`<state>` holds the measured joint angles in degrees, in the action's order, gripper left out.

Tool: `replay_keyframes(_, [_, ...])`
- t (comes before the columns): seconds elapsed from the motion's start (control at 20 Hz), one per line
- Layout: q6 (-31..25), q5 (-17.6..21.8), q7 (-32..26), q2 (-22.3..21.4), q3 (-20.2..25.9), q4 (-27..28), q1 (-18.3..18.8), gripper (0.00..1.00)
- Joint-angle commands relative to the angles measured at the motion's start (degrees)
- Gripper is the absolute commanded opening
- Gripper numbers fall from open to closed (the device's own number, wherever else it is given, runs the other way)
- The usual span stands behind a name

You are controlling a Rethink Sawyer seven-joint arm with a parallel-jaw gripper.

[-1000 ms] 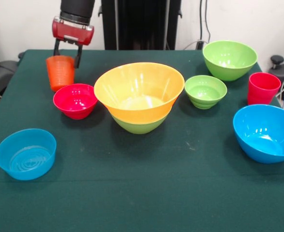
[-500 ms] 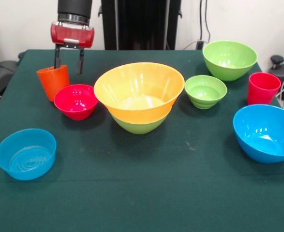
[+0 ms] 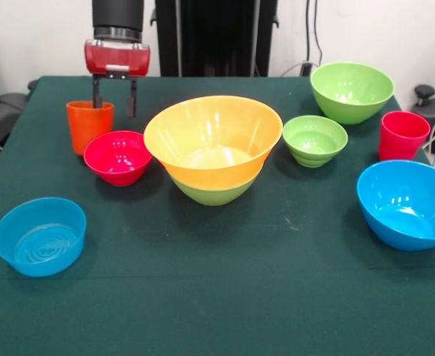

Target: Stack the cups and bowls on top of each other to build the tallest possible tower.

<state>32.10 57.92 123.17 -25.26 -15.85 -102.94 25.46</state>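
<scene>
Stacking barely begun: only the very wide orange plastic bowl sits nested in a big green bowl at mid-desk.
Gripper hangs open, empty, one finger inside the upright orange plastic tumbler at far left; other bowls and the red cup lie scattered, unstacked.

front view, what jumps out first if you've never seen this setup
The very wide orange bowl at the table's middle, nested in a green bowl, draws the eye first. Next, the red gripper hangs at the far left with its fingers open, one inside the upright orange cup beside the small red bowl. A big blue bowl sits at the right edge.
</scene>
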Motion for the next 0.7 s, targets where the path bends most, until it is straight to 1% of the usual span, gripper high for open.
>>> replay_keyframes(0.05, [-15.5, 6.4, 9.0, -2.1, 12.8, 3.4, 2.1, 1.0])
replay_keyframes(0.15, [-14.8, 5.6, 7.5, -1.7, 12.1, 3.5, 2.1, 1.0])
replay_keyframes(0.3, [-14.7, 5.4, 5.7, -1.5, 12.2, 3.9, 2.4, 1.0])
replay_keyframes(0.35, [-13.7, 4.2, 4.4, -1.2, 11.2, 4.2, 1.9, 0.0])
replay_keyframes(0.5, [-8.3, -2.5, 0.7, 1.1, 5.4, 5.0, -1.1, 0.0])
replay_keyframes(0.55, [-8.2, -3.0, 0.0, 1.3, 4.7, 5.2, -1.7, 0.0])
replay_keyframes(0.65, [-11.3, -3.1, 0.2, 0.6, 3.2, 5.2, -3.5, 0.0])
replay_keyframes(0.7, [-10.9, -3.9, 0.1, 0.0, 2.1, 4.7, -4.2, 0.0])
